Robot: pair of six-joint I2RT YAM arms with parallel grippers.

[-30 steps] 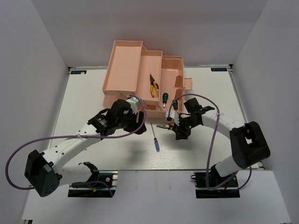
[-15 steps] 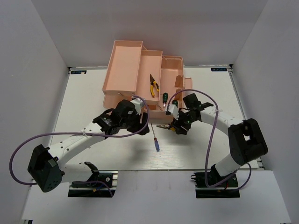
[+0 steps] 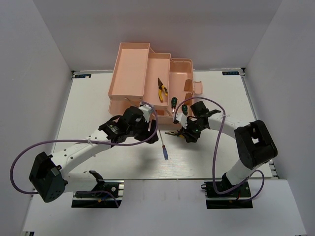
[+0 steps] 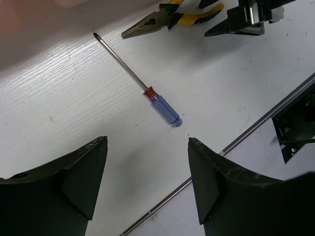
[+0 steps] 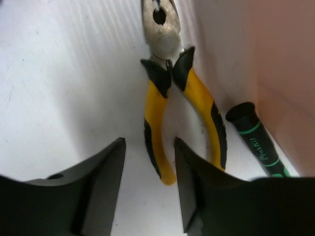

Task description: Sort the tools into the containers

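The peach-pink toolbox [image 3: 147, 73] stands open at the back with one yellow-and-black pliers [image 3: 162, 90] in its middle tray. A second pliers [image 3: 172, 133] lies on the table in front of it. In the right wrist view, one handle of this pliers [image 5: 156, 132] lies between the open fingers of my right gripper [image 5: 149, 142]. A green-and-black screwdriver [image 5: 253, 140] lies beside the pliers, against the toolbox wall [image 5: 256, 49]. The blue-handled screwdriver [image 4: 162, 105] lies on the table ahead of my left gripper [image 4: 147, 142], which is open, empty and above the table.
Another green-and-black screwdriver [image 3: 173, 102] lies at the toolbox's front part. The right gripper's fingers [image 4: 241, 22] show at the top of the left wrist view, next to the pliers [image 4: 172, 14]. A metal strip [image 4: 256, 123] marks the table's near edge.
My left gripper has barely moved. My right gripper has closed in on the pliers on the table, with one handle now between its fingers.
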